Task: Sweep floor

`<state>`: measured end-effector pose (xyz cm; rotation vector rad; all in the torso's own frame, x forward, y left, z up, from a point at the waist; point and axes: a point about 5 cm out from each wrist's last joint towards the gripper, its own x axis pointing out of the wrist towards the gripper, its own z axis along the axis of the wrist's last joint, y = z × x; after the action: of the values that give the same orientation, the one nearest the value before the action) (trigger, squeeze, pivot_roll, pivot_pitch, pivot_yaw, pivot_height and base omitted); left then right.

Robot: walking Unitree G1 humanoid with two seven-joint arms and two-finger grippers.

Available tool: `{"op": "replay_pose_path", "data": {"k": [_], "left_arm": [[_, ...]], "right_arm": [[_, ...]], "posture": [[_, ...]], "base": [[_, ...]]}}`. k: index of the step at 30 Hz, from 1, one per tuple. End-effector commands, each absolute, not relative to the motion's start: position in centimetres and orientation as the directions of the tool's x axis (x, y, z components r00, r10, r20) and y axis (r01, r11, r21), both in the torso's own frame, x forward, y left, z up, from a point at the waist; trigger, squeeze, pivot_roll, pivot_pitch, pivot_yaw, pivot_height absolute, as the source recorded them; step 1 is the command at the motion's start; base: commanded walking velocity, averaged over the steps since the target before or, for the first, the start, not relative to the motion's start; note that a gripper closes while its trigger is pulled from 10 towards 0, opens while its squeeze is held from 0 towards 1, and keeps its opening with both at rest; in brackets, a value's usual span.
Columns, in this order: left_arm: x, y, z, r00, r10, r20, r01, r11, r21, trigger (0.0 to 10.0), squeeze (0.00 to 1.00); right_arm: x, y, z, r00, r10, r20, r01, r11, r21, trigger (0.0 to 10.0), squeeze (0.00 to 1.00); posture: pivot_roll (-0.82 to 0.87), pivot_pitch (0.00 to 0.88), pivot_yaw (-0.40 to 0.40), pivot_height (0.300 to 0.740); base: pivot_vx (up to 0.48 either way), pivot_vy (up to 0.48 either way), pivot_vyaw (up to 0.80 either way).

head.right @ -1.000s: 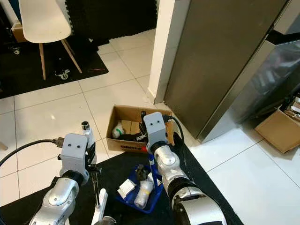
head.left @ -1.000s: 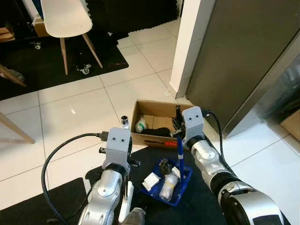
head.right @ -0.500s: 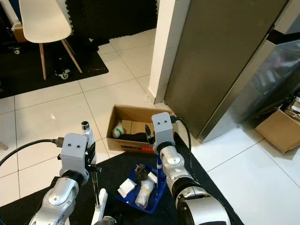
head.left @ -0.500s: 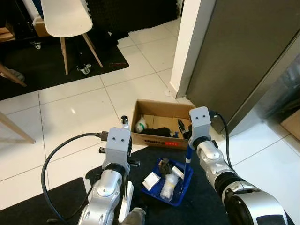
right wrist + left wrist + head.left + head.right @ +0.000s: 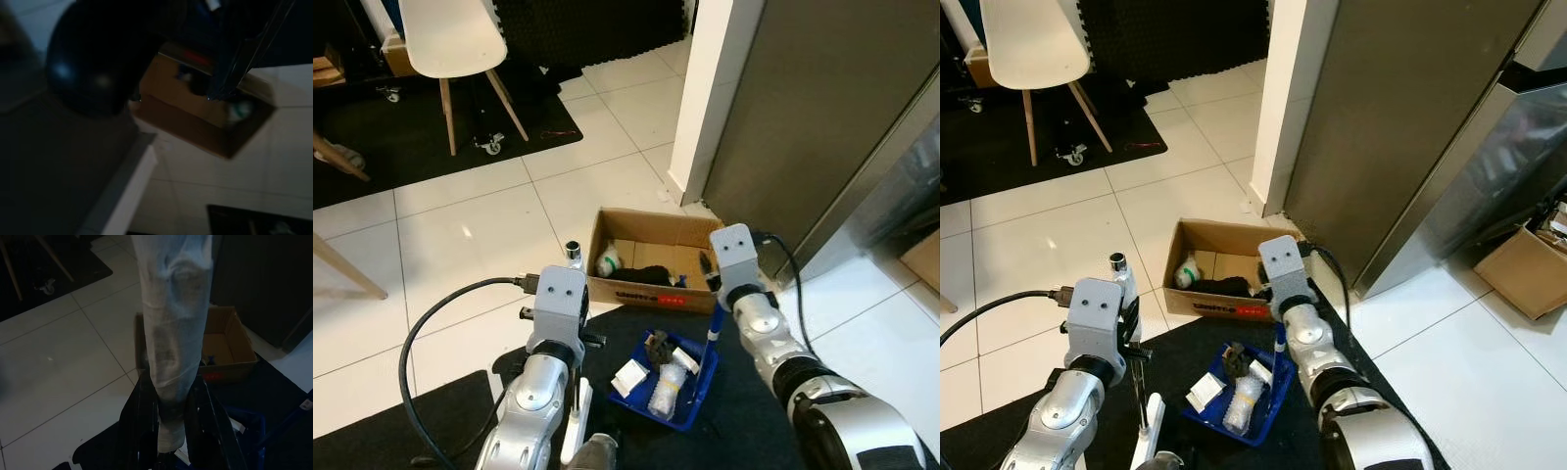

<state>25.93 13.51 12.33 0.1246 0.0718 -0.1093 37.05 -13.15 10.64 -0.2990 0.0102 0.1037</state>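
A blue dustpan [image 5: 698,397] rests on the black mat just before me, holding several bits of litter: white packets [image 5: 629,377], a clear bag [image 5: 664,394] and a dark lump [image 5: 656,345]. Its blue handle [image 5: 713,338] stands upright, and my right gripper [image 5: 710,294] is shut on the top of it. My left gripper [image 5: 171,391] is shut on a white broom handle [image 5: 176,308], which hangs left of the dustpan [image 5: 574,421]. The right wrist view is dark and blurred.
An open cardboard box [image 5: 646,292] with litter inside lies on the tiles just beyond the dustpan. A white pillar [image 5: 715,88] and a tall grey cabinet [image 5: 822,108] stand at the right. A white chair [image 5: 450,39] stands far left. Another carton [image 5: 1528,269] lies at the right.
My right gripper has carried the dustpan handle to the right, and the dustpan has shifted slightly with it. The left arm and broom handle have stayed still.
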Motion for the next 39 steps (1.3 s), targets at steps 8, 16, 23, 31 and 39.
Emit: {"op": "replay_pose_path", "data": {"k": [8,16,23,31,39], "left_arm": [[26.0,13.0,12.2,0.989,-0.125,-0.078,0.133,0.985,0.105,10.0,0.0],[26.1,12.9,12.2,0.988,-0.132,-0.079,0.14,0.985,0.105,10.0,0.0],[26.3,12.8,12.1,0.987,-0.138,-0.078,0.146,0.984,0.104,10.0,0.0],[26.3,12.7,12.1,0.987,-0.14,-0.078,0.148,0.984,0.103,10.0,0.0],[26.4,12.8,12.0,0.987,-0.14,-0.08,0.147,0.984,0.104,10.0,0.0]], "right_arm": [[36.2,-15.4,8.5,0.99,0.024,-0.14,-0.059,0.966,-0.254,10.0,0.0],[35.5,-17.2,6.7,0.956,-0.072,-0.284,0.009,0.976,-0.218,10.0,0.0],[35.6,-18.3,6.9,0.944,-0.116,-0.31,0.064,0.983,-0.174,10.0,0.0],[35.9,-19.4,7.6,0.936,-0.171,-0.308,0.152,0.985,-0.085,10.0,0.0],[36.3,-19.9,8.8,0.954,-0.168,-0.25,0.176,0.984,0.009,10.0,0.0]], "posture": [[0.22,0.19,-0.041,0.74],[0.21,0.187,-0.037,0.74],[0.2,0.186,-0.035,0.74],[0.2,0.186,-0.035,0.74],[0.18,0.186,-0.036,0.74]], "base": [[0.0,0.0,0.0],[0.0,0.0,0.0],[0.0,0.0,0.0],[0.0,0.0,0.0],[0.0,0.0,0.0]]}}
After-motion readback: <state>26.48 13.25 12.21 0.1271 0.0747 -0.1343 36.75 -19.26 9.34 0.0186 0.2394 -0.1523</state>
